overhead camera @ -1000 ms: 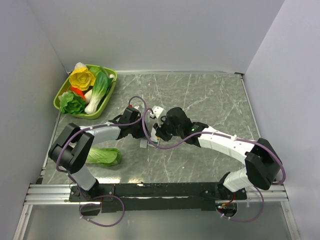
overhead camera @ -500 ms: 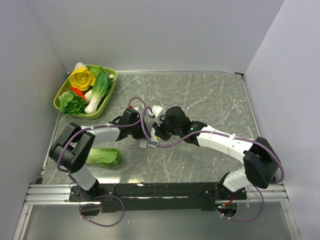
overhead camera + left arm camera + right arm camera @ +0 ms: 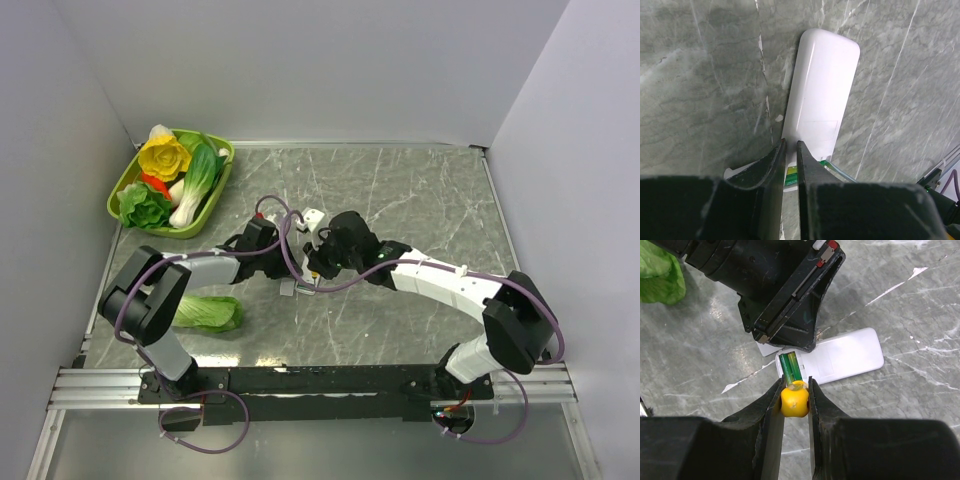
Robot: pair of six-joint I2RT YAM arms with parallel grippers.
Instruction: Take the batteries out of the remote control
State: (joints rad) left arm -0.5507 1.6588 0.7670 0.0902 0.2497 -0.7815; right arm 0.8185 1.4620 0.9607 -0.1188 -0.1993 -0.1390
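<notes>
Currently the batteries (image 3: 789, 366) sit side by side in the open end of the remote control (image 3: 845, 359), two thin green cylinders not yet lifted out. The remote control lies flat on the marble-patterned table (image 3: 420, 200), plain white back up, left of centre. In the top view it is almost wholly hidden where the two grippers meet.

The right gripper (image 3: 795, 385) is closed on the yellow handle of the screwdriver (image 3: 794, 401). The handle is clamped between both fingers, with the tool's tip at the battery end of the remote control.

The left gripper (image 3: 790, 145) stands over the same end from the opposite side. Its jaws are drawn together to a thin slit. Nothing is visibly held in them, and contact with the remote control cannot be confirmed.

A small white piece (image 3: 766, 349) lies just beside the remote control, partly under the left gripper.

A loose leafy vegetable (image 3: 205, 312) lies near the left arm. A green tray (image 3: 222, 165) of vegetables occupies the far left corner.
</notes>
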